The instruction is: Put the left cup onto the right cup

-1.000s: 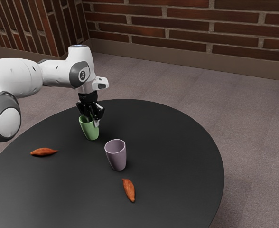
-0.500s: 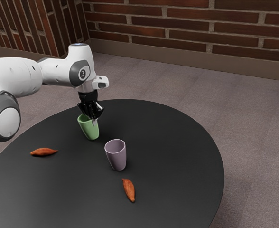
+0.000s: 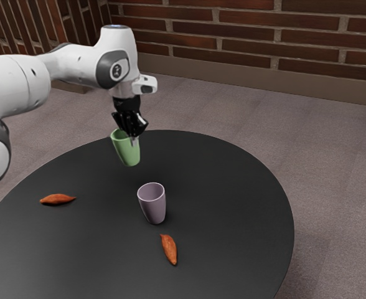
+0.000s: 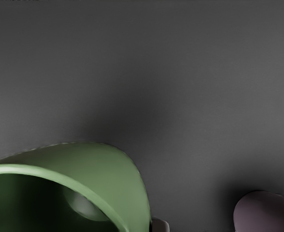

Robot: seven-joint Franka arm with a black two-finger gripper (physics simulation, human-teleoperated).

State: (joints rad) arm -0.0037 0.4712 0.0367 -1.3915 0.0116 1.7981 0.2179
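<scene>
Carrying was judged the step in hand: the green cup (image 3: pixel 126 149) was held above the table (image 3: pixel 233 187), clamped at its rim by the gripper (image 3: pixel 131 129). Centring over the purple cup (image 3: pixel 152 202) was needed next.

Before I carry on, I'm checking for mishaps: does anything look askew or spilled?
The green cup hangs tilted in the black two-finger gripper, clear of the round black table; the mauve cup stands upright.

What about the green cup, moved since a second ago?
Yes. Clamped in the pincer, the green cup has risen off the black table and shifted slightly toward the exterior view's right, judged against the purple cup, which stayed put.
</scene>
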